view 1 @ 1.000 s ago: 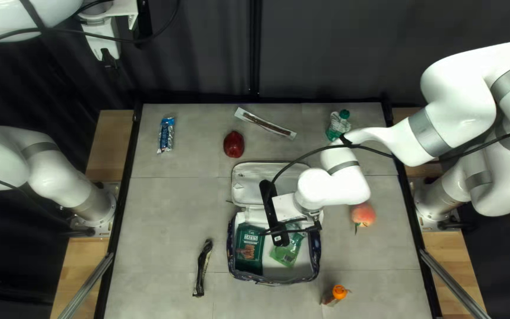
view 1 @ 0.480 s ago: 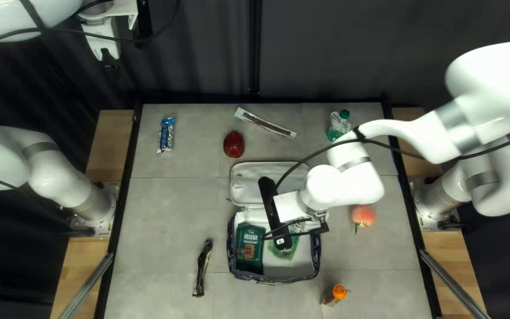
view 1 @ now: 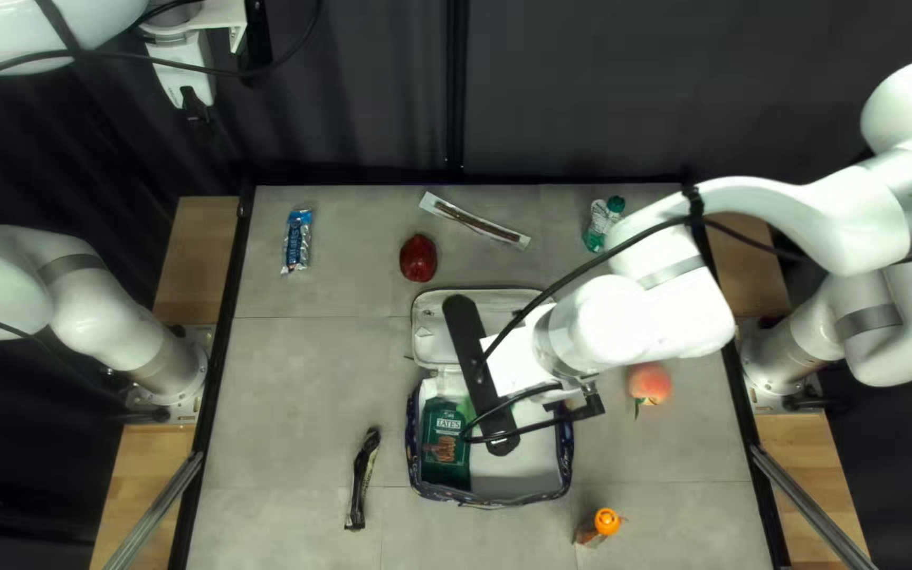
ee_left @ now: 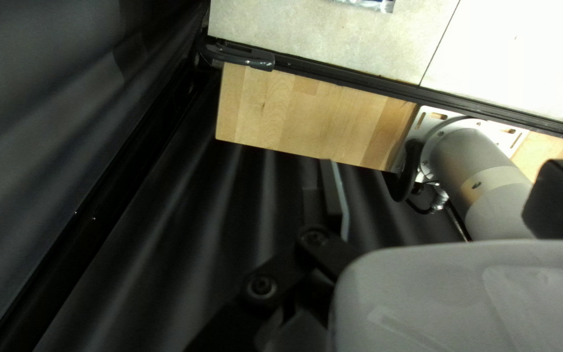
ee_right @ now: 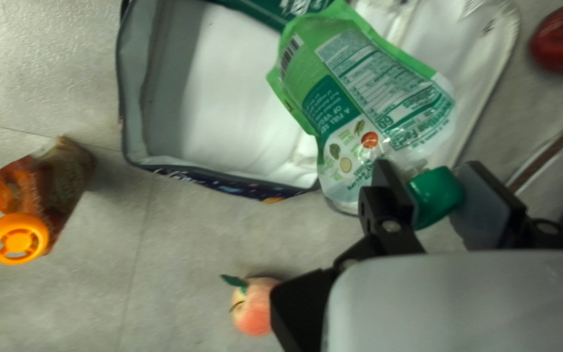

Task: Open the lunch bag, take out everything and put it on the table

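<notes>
The right gripper (ee_right: 430, 195) is clamped tight on the green cap of a green pouch (ee_right: 359, 98), one finger on each side, and the pouch hangs ahead of it over the open lunch bag (view 1: 488, 497). The bag sits mid-table toward the near edge, lid flipped back to the far side, with a dark green packet (view 1: 446, 443) in its left half. The left gripper (view 1: 196, 111) is spread wide and empty, raised beyond the table's far left corner.

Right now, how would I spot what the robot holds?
Find the open lunch bag on the table. Just above it, the right tool pinches a bright green pouch by its green cap. It alone hangs in the air; the orange-capped pouch stands on the table.
</notes>
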Controlling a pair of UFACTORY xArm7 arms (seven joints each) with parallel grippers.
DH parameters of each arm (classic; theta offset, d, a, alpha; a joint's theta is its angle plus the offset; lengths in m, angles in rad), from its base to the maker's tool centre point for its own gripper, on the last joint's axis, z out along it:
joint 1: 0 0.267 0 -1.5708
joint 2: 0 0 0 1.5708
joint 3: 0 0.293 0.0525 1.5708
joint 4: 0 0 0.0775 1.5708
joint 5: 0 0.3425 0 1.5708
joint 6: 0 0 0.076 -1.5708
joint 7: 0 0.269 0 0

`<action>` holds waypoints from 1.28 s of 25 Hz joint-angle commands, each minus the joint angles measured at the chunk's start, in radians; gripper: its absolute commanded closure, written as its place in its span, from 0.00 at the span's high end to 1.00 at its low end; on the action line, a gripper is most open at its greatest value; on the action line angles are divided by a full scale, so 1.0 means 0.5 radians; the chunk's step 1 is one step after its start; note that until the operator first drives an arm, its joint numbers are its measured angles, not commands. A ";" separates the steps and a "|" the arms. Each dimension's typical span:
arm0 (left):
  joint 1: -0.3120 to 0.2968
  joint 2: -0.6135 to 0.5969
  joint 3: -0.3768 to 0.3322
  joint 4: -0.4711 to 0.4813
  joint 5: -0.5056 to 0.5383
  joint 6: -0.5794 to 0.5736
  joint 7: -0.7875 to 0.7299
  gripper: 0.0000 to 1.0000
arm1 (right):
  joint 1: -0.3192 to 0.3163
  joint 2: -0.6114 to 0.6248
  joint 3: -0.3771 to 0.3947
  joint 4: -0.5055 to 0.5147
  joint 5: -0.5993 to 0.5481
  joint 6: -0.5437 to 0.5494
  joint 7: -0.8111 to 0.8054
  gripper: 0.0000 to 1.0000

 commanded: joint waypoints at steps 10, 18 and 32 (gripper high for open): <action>0.000 0.000 0.000 0.000 0.000 0.000 0.000 1.00 | -0.170 -0.053 -0.145 -0.043 -0.056 0.038 -0.319 0.00; 0.000 0.000 0.000 0.000 0.000 0.000 0.000 1.00 | -0.341 -0.394 -0.348 -0.408 0.037 0.043 -0.575 0.00; 0.000 0.000 0.000 0.000 0.000 0.000 0.000 1.00 | -0.513 -0.405 -0.545 -0.611 -0.044 0.046 -0.747 0.00</action>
